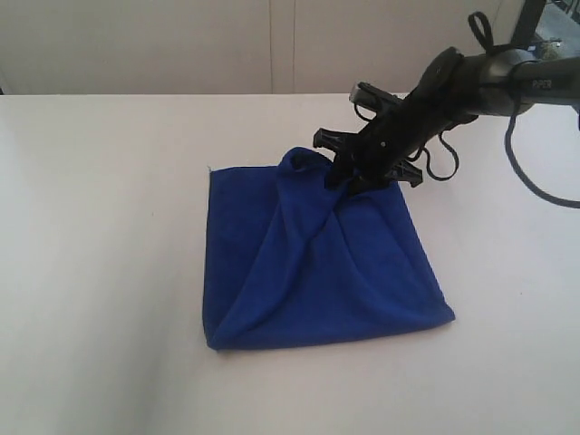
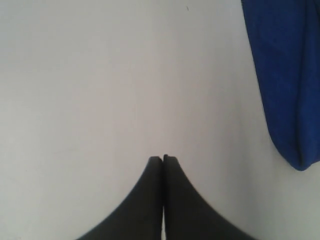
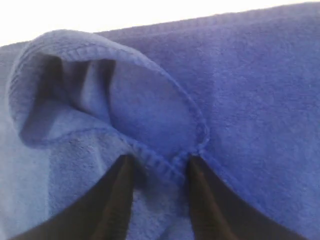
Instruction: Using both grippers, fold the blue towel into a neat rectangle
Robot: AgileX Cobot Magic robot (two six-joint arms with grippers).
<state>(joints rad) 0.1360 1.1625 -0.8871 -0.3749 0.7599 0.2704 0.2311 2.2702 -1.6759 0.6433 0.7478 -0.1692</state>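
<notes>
- Lying on the desk [image 1: 109,227], the blue towel [image 1: 317,272] is humped at 12 o'clock.
- Its hem is straddled by the released right end effector [image 3: 159,161].
- The left end effector [image 2: 163,158] is clenched.

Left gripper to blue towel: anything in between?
Nothing. In the left wrist view, only bare white table separates the left gripper, jaws together, from the blue towel.
</notes>
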